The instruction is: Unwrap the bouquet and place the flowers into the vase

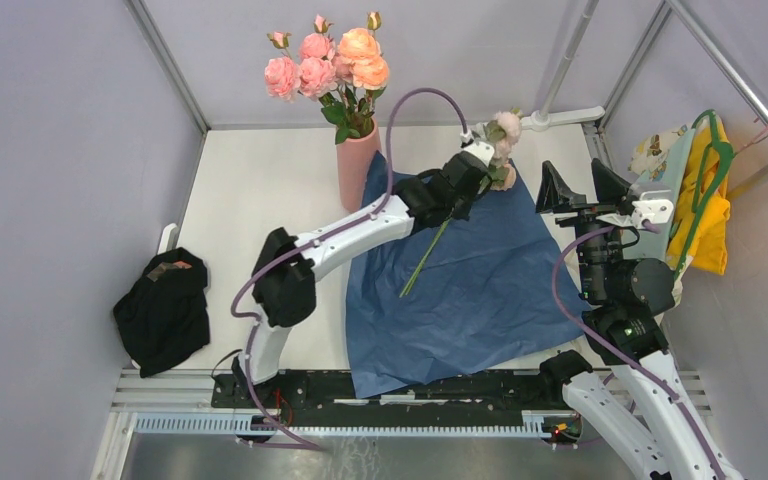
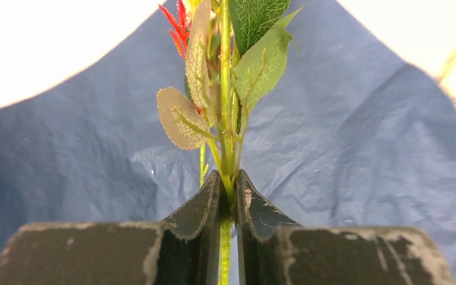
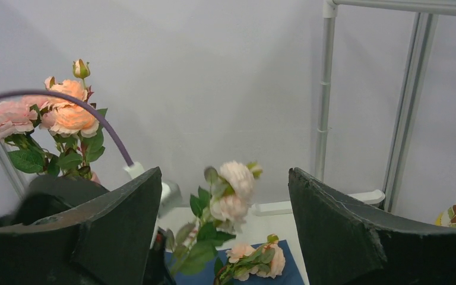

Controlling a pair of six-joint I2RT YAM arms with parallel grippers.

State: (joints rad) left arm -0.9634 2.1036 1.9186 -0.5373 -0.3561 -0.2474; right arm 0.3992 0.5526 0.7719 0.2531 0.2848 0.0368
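My left gripper (image 2: 228,181) is clenched on one rose stem (image 2: 226,148) over the spread blue paper (image 1: 480,290); right gripper (image 1: 578,185) gapes empty. Next, I reckon: swing it to the vase (image 1: 357,165), stem-end down.

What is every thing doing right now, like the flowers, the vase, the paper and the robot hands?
Vase: upright, several roses already in it.
Blue paper: unwrapped, spread out on the table.
Left gripper: shut on a rose stem.
Right gripper: open, empty.
Rose on the paper: lying down, not picked up yet.
Black cloth: crumpled on the table.
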